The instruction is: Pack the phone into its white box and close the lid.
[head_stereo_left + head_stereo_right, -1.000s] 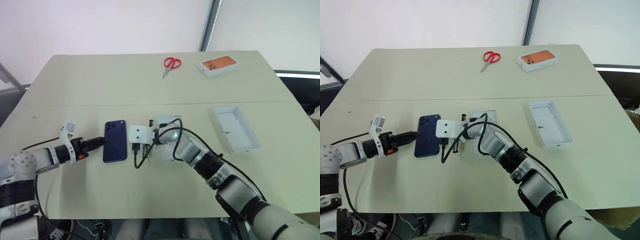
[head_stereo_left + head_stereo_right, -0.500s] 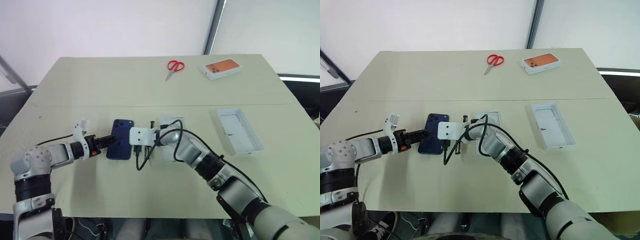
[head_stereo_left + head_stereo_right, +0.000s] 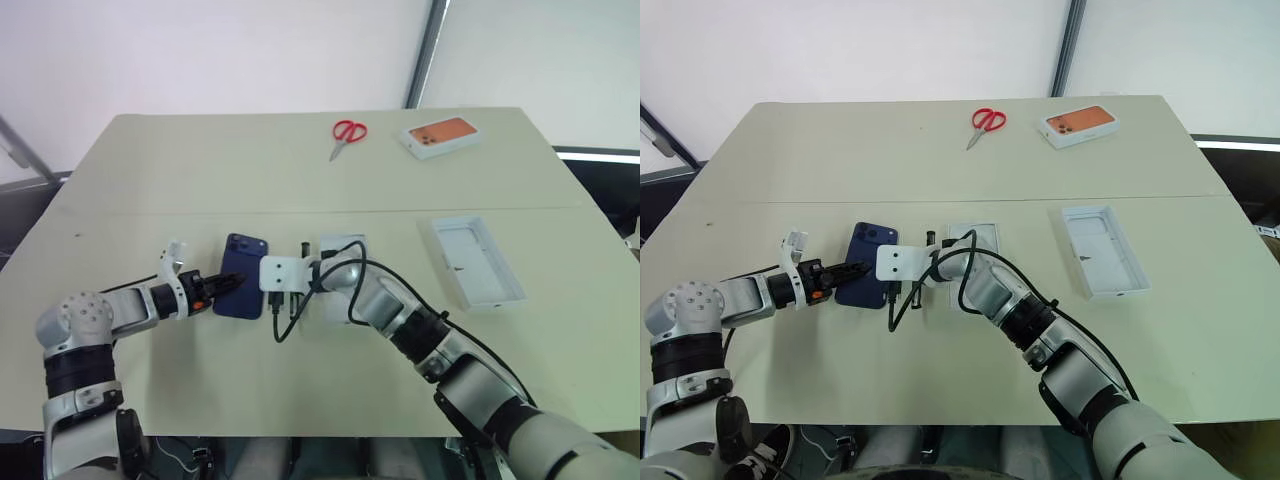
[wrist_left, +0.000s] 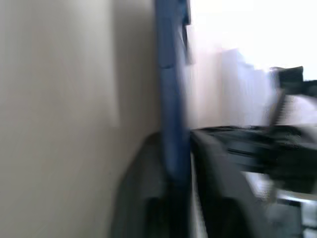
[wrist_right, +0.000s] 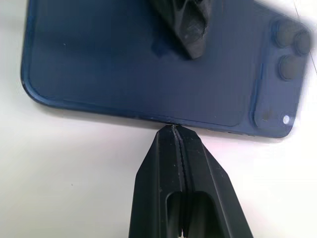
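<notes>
I see the phone [image 3: 243, 290] raised off the table [image 3: 200, 180], just left of the white box [image 3: 340, 268]. My left gripper [image 3: 232, 283] pinches the phone's left long edge; my right gripper [image 5: 174, 130], fingers pressed together, touches its right edge. The lid [image 3: 476, 259] lies well right, bare tabletop between.

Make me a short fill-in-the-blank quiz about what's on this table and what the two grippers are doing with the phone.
1. The left gripper is closed on the edge of the ____.
2. The right gripper has its fingers ____, tips against the phone.
3. The scissors have ____ handles.
4. The far box shows an ____ phone picture.

Missing words: phone; shut; red; orange
</notes>
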